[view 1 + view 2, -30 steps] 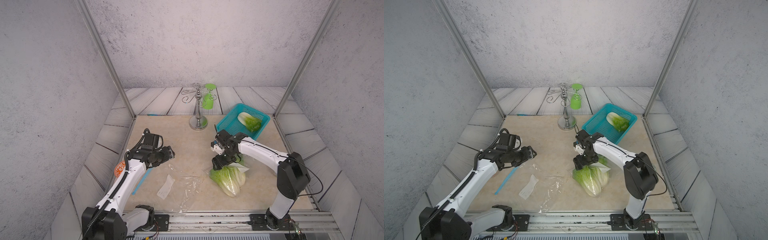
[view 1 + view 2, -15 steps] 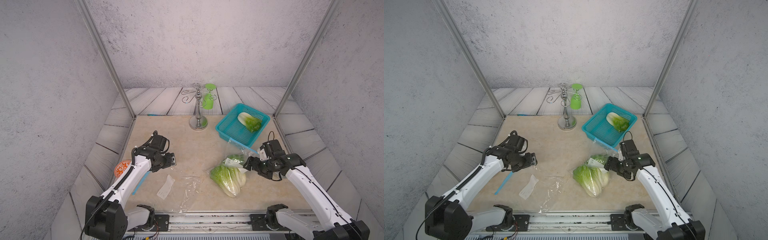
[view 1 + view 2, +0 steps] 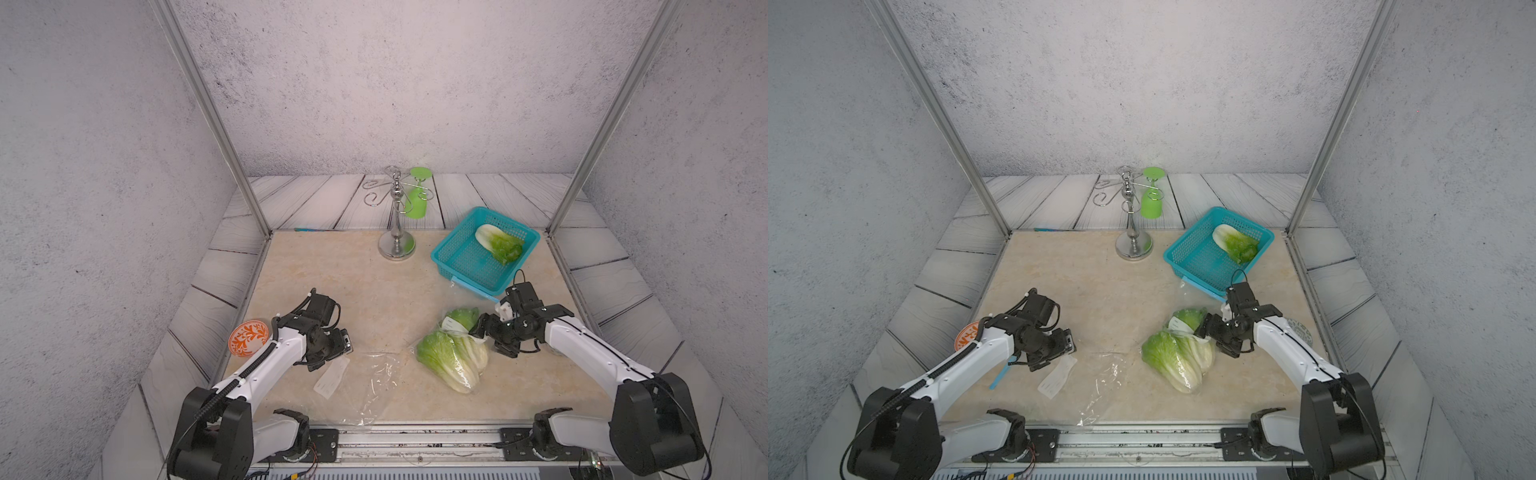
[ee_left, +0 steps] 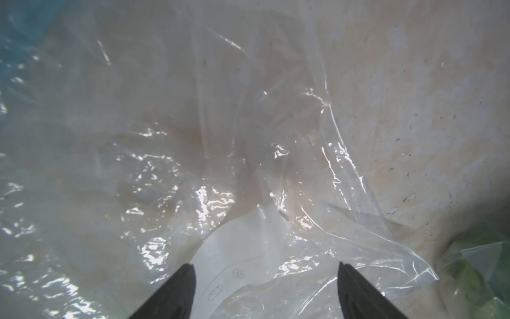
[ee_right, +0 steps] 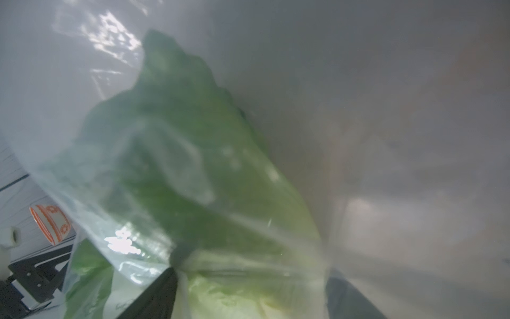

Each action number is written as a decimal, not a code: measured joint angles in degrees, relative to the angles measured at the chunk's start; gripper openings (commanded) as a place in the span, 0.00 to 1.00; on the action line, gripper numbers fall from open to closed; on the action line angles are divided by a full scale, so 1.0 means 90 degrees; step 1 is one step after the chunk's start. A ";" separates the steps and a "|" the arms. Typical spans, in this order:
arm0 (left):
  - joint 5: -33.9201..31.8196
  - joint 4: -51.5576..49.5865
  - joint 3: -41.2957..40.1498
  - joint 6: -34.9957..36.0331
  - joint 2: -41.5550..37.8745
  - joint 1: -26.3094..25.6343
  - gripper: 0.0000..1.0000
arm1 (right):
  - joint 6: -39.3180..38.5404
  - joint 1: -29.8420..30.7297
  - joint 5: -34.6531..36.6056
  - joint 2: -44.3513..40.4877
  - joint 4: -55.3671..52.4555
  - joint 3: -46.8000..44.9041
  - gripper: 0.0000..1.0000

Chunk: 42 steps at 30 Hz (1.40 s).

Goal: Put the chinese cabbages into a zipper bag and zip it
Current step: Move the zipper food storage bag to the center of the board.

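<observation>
The right claw, jaws apart, noses the zipper bag holding two chinese cabbages at four o'clock; the left claw gapes empty. With the third cabbage in the basket at one o'clock, I'd spread the mouth wide first.

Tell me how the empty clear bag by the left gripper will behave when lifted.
The clear bag would probably sag and fold: it lies flat and wrinkled. It looks thin, so a push likely bunches it. Its glossy film may slip from the left gripper.
</observation>
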 measured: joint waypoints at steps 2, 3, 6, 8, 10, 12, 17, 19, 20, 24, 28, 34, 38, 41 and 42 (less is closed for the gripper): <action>-0.0080 0.0063 -0.0049 -0.0092 -0.0151 0.0066 0.82 | 0.0430 0.0561 0.0017 0.0435 0.0517 0.0143 0.83; -0.0131 0.0087 -0.0058 -0.0124 -0.0204 0.0092 0.82 | 0.0607 0.0748 0.0022 0.0653 0.0741 0.0240 0.83; -0.0255 0.0177 -0.0112 -0.0240 -0.0296 0.0136 0.82 | 0.1290 0.1239 0.0165 0.1664 0.1474 0.0928 0.81; -0.0294 0.0243 -0.0197 -0.0321 -0.0296 0.0136 0.82 | 0.1574 0.1440 0.0289 0.2363 0.1829 0.1630 0.81; -0.0296 0.0274 -0.0270 -0.0384 -0.0262 0.0136 0.82 | 0.1785 0.1632 0.0469 0.3145 0.2069 0.2623 0.81; -0.0294 0.0306 -0.0282 -0.0418 -0.0204 0.0136 0.82 | 0.1904 0.1770 0.0585 0.3852 0.2283 0.3609 0.80; -0.0296 0.0384 -0.0289 -0.0427 -0.0168 0.0136 0.81 | 0.2038 0.2030 0.0770 0.5197 0.2540 0.5447 0.78; -0.0299 0.0364 -0.0289 -0.0418 -0.0185 0.0136 0.81 | 0.1902 0.2123 0.0831 0.5515 0.2358 0.5977 0.80; -0.0299 0.0345 -0.0287 -0.0401 -0.0214 0.0136 0.81 | 0.1795 0.2152 0.0860 0.5549 0.2249 0.6096 0.81; -0.0316 0.0187 -0.0148 -0.0165 -0.0444 0.0136 0.82 | 0.1137 0.2208 0.1044 0.5265 0.1868 0.5984 0.84; 0.0066 0.0483 0.0151 0.0087 -0.0532 0.0136 0.81 | 0.0418 0.2074 0.1137 0.4306 0.1333 0.4862 0.84; 0.0396 0.0442 0.1241 0.0418 0.0243 0.0136 0.80 | -0.0687 0.1923 0.1180 0.2997 0.0175 0.3784 0.79; 0.0199 0.0289 0.1598 0.0597 0.0202 0.0141 0.81 | -0.1151 0.1977 0.0974 0.2618 -0.0325 0.3028 0.76; -0.0010 0.0172 0.1569 0.0644 -0.0029 0.0177 0.81 | -0.1246 0.2110 0.0697 0.2625 -0.0420 0.2693 0.76; -0.0080 0.0136 0.1554 0.0653 -0.0097 0.0206 0.81 | -0.1248 0.2178 0.0610 0.2652 -0.0413 0.2696 0.77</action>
